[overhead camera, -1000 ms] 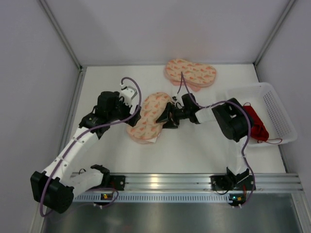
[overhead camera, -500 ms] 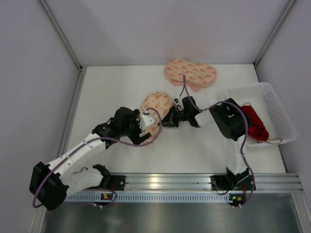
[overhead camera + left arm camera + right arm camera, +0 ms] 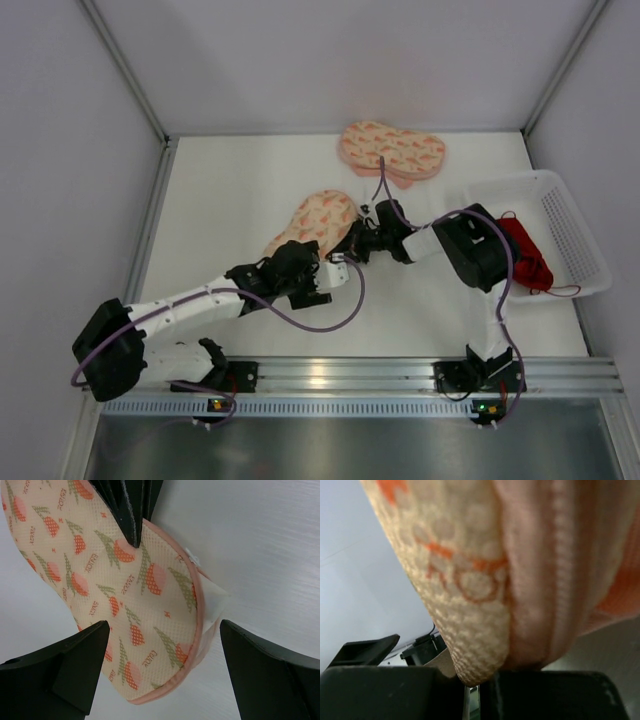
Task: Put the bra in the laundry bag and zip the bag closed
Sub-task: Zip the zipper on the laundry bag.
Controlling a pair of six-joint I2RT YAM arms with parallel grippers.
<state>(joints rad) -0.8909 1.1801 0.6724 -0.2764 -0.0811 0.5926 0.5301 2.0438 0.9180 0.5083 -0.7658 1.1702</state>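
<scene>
Left pincer [image 3: 162, 650] has swung in, gaping astride the mesh laundry bag [image 3: 125, 580]; right pincer [image 3: 350, 247] clenches its piped rim.

**A robot lab test cell**

Plain grey panel walls [image 3: 300, 60] enclose a white table [image 3: 220, 190] beyond and to both sides of the left gripper [image 3: 326, 280]. Behind it, an aluminium rail [image 3: 340, 376] carries both arm bases [image 3: 480, 376], with purple cables [image 3: 320, 326] exposed.

My white counter [image 3: 230, 190] sits boxed by pale grey walls [image 3: 60, 150]; a rail [image 3: 330, 375], seemingly aluminium, edges it.
</scene>
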